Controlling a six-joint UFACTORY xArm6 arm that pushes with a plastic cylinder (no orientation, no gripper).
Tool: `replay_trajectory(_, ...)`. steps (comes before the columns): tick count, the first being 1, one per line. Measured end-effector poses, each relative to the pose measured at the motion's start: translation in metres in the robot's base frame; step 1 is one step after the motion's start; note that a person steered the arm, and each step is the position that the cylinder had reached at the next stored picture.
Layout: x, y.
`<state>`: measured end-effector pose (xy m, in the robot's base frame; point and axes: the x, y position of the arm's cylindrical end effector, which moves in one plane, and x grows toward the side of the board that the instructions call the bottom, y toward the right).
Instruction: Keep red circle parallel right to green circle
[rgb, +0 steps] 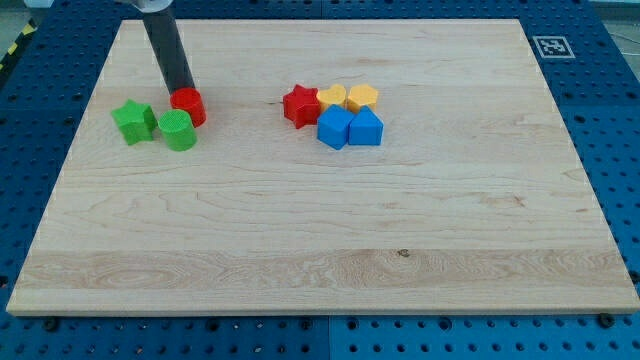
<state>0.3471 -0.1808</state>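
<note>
so the near part of the pale wooden worktop (300, 250) is just bare grain, with a small dark knot a bit right of centre. it sits on a blue perforated base (620, 150) that shows around the edges.

going further back, on the view's left there's a little cluster: the green plastic cylinder block, i.e. the green circle (178, 130), sits nearest. just to its left is a green plastic star block (133, 121), close beside it, can't tell if they actually touch. right behind the green circle, toward the view's top and slightly to the right, is the red plastic cylinder block, the red circle (188, 104). it looks to be touching the green circle, so it's up-and-right of it rather than level on its right side.

my tip (183, 91) comes down at the red circle's far-left edge, pretty much in contact with it. the dark rod (166, 45) leans up toward the view's top left. there are no fingers on this rig, only the rod, so nothing is released or clenched.

near the middle there's a second bunch, well apart from the first: two blue plastic house-shaped blocks (350, 128) side by side in front, a red plastic star block (300, 104) at the left, and two yellow plastic blocks (348, 97) behind, all packed together.

just outside the far top right corner of the worktop, the blue base has a black and white square marker tag (551, 45).
</note>
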Motion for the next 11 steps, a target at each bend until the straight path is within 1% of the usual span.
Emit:
replay_trajectory(1,0.005,-0.025)
replay_trajectory(2,0.006,-0.036)
replay_trajectory(4,0.011,-0.004)
replay_trajectory(6,0.016,0.003)
replay_trajectory(7,0.038,0.004)
replay_trajectory(9,0.043,0.040)
replay_trajectory(10,0.055,0.049)
replay_trajectory(11,0.078,0.049)
